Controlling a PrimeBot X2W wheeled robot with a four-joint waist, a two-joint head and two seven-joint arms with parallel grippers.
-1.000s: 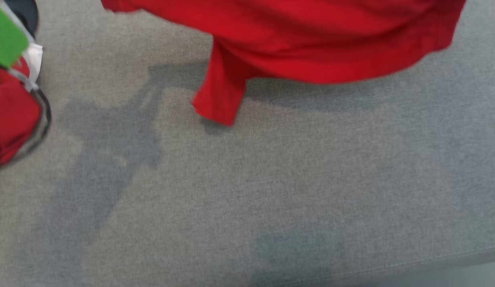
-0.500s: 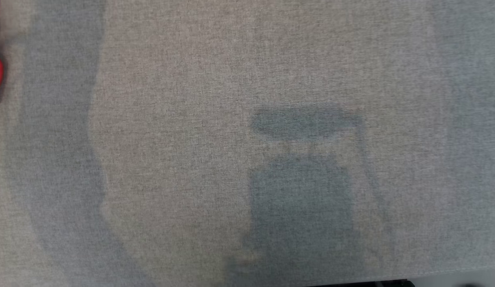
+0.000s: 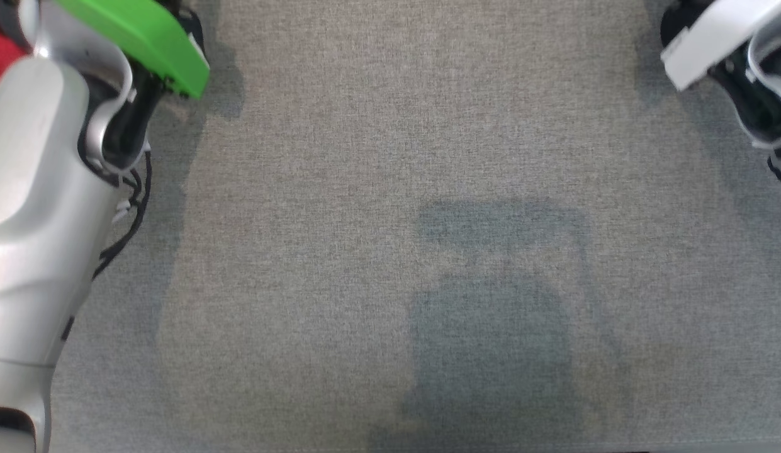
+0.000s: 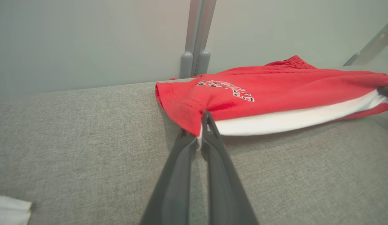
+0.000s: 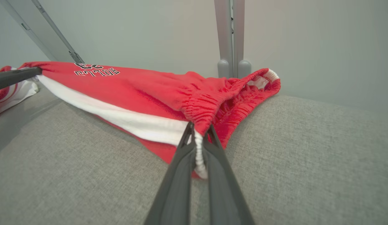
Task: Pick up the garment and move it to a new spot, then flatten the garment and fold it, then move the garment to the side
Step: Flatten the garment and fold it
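The garment (image 4: 275,90) is a pair of red shorts with a white side stripe and dark lettering. It is stretched between my two grippers, low over the grey fabric surface (image 4: 72,140). My left gripper (image 4: 197,131) is shut on a leg hem corner. My right gripper (image 5: 199,128) is shut on the gathered elastic waistband of the garment (image 5: 143,90). Each wrist view also catches the other gripper's dark finger at the garment's far end. In the head view a sliver of red garment (image 3: 0,53) shows at the top left, behind my left forearm (image 3: 38,189).
A pale wall with a grey upright post (image 4: 197,37) stands just behind the surface's far edge. A white cloth (image 4: 9,209) lies at the lower left of the left wrist view. The green wrist cover (image 3: 138,34) and the right arm (image 3: 724,38) sit in the head view's top corners.
Both grippers have come down: the red garment that hung across the top of the head view is gone from there, and both arms now show in that view's upper corners.
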